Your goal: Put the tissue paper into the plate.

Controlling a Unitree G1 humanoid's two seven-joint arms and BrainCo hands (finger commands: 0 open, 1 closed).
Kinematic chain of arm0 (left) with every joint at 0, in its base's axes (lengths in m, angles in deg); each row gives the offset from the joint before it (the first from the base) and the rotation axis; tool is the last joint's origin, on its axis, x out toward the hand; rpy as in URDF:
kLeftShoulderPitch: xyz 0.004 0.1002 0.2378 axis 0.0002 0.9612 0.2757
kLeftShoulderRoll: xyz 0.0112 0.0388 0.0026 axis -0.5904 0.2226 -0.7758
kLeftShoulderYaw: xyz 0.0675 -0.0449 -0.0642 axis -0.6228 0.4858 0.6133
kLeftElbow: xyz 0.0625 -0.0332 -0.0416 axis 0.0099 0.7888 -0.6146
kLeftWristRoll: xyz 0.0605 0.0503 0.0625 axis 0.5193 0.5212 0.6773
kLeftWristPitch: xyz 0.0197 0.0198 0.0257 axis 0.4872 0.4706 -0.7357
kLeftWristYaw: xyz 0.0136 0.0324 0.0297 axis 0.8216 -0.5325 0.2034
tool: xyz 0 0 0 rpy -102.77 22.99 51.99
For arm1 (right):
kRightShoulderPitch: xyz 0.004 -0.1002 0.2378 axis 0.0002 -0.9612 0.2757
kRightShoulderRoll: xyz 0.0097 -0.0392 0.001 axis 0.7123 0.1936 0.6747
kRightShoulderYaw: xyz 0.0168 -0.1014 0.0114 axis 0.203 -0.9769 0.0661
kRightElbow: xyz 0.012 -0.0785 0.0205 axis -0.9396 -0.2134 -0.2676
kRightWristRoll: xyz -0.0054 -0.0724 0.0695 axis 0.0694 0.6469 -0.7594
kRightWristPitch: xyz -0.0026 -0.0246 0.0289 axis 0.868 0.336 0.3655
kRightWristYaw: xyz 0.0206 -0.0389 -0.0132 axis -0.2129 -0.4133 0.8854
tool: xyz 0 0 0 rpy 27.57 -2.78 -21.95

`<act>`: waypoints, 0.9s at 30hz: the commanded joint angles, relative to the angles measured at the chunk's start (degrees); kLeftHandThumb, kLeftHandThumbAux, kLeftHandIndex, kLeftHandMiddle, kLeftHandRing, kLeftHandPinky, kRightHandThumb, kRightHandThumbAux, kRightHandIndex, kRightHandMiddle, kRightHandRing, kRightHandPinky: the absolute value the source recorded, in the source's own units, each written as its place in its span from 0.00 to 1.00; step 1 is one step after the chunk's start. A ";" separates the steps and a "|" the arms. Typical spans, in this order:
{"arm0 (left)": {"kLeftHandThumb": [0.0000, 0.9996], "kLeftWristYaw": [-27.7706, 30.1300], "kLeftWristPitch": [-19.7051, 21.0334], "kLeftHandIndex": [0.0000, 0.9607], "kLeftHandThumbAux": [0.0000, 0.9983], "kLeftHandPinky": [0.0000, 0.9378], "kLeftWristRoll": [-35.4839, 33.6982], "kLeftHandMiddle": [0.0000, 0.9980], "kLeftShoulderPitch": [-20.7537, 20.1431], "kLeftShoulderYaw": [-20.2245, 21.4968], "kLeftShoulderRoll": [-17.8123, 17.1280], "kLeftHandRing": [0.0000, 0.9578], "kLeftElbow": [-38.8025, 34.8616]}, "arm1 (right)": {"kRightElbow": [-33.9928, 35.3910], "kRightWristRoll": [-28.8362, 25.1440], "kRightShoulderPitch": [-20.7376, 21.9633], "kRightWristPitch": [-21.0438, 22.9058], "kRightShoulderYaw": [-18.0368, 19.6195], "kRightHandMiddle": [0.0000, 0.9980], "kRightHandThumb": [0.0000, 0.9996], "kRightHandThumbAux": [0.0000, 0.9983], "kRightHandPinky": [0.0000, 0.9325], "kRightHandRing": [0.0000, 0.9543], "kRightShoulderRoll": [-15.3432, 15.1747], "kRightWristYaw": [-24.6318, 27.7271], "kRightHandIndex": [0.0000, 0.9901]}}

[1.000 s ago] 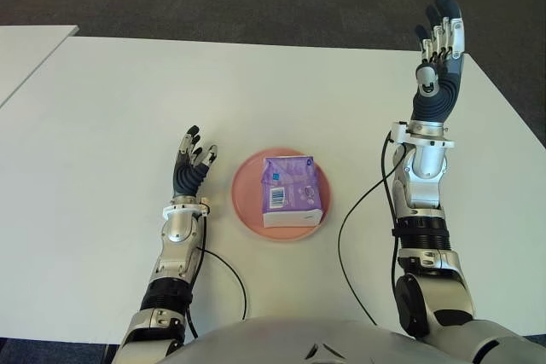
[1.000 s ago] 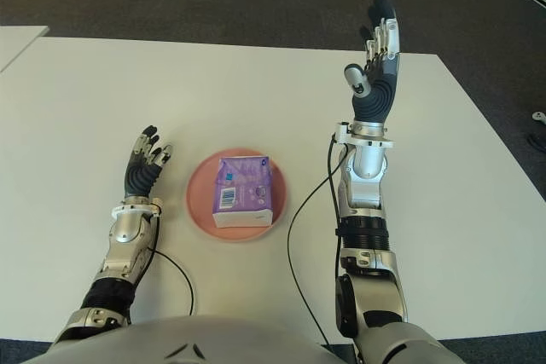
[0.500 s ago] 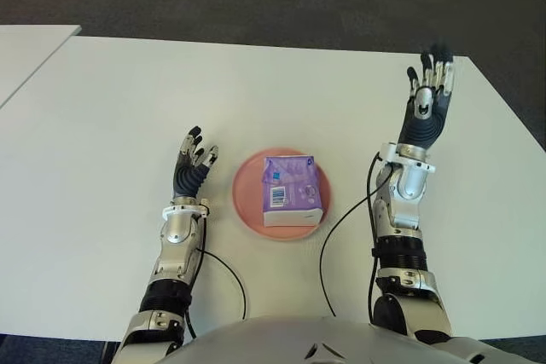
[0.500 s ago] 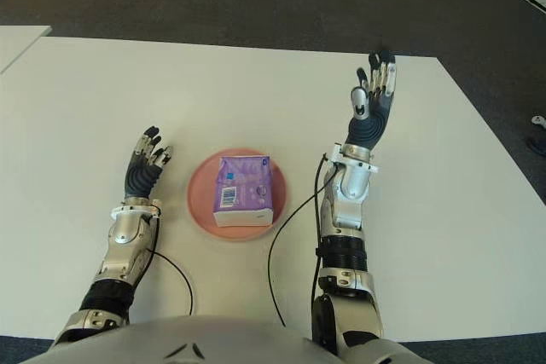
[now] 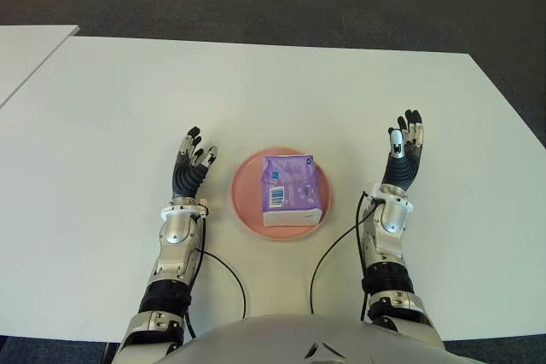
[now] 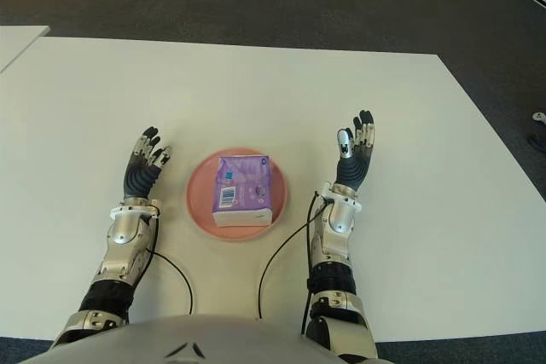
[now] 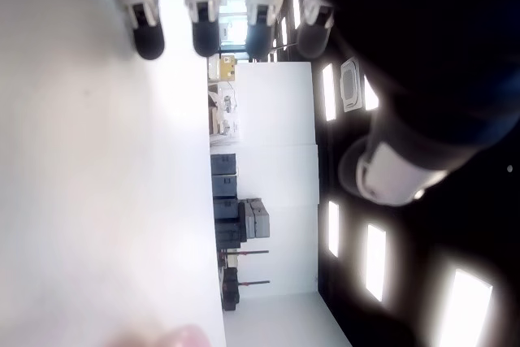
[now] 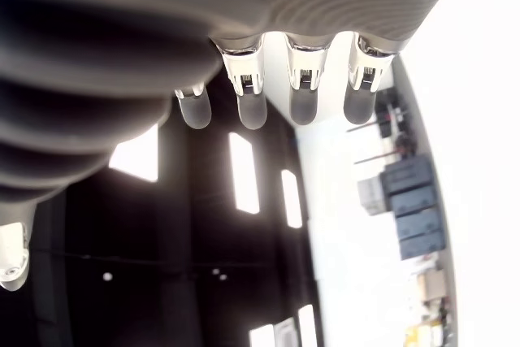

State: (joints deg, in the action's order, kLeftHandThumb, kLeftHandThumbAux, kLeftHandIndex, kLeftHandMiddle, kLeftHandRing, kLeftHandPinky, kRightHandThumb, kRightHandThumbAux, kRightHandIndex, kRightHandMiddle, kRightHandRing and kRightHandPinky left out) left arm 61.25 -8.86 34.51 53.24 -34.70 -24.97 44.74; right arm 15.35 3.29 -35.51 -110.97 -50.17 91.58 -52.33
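Tissue (image 5: 291, 190) lies in plate (image 5: 245, 202) between left hand (image 5: 191, 168) and right hand (image 5: 403, 158), fingers (image 5: 409, 130) apart, empty.

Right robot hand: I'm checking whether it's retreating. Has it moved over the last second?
Yes. The right robot hand has pulled back from the table's far edge toward the robot, now beside the pink plate, fingers open.

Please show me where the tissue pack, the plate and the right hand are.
tissue pack (image 5: 292, 187): left eye view, middle of its purple top.
plate (image 5: 246, 195): left eye view, bare pink rim left of the pack.
right hand (image 5: 401, 164): left eye view, its palm.
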 commanded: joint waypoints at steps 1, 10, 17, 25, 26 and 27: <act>0.02 1.07 2.56 0.00 0.63 0.00 -0.74 0.00 2.63 -0.38 0.44 0.00 0.63 | -2.42 -0.76 -0.51 0.65 0.31 0.00 0.00 0.46 0.00 0.00 -0.62 1.54 0.00; 0.02 -0.04 5.23 0.00 0.64 0.00 -1.25 0.00 2.92 0.17 1.46 0.00 -1.38 | -1.89 -0.49 -5.41 -1.59 -2.17 0.00 0.00 0.48 0.00 0.00 -0.23 6.57 0.00; 0.03 0.09 6.18 0.00 0.64 0.00 -1.07 0.00 3.21 0.19 1.84 0.00 -2.57 | 1.52 0.15 -9.42 1.70 -3.82 0.00 0.00 0.48 0.00 0.00 -0.26 7.85 0.00; 0.03 -0.36 6.27 0.00 0.63 0.00 -0.64 0.00 3.43 0.20 2.00 0.00 -3.13 | -2.08 -0.30 -7.78 2.93 -3.32 0.00 0.00 0.50 0.00 0.00 -0.75 8.17 0.00; 0.03 -0.40 6.29 0.00 0.63 0.00 -0.64 0.00 3.44 0.20 2.02 0.00 -3.16 | -2.18 -0.10 -7.81 3.08 -3.35 0.00 0.00 0.49 0.00 0.00 -0.78 8.08 0.00; 0.03 -0.53 6.38 0.00 0.63 0.00 -0.59 0.00 3.43 0.22 2.03 0.00 -3.24 | -2.16 0.10 -7.90 3.12 -3.43 0.00 0.00 0.49 0.00 0.00 -0.67 7.91 0.00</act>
State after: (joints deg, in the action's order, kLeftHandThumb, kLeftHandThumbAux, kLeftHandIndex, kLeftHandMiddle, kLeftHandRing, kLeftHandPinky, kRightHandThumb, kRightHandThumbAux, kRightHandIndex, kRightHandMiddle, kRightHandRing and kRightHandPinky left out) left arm 61.40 -4.25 33.99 55.04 -34.51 -23.48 40.68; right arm 15.87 3.07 -41.73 -109.43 -53.81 90.67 -44.10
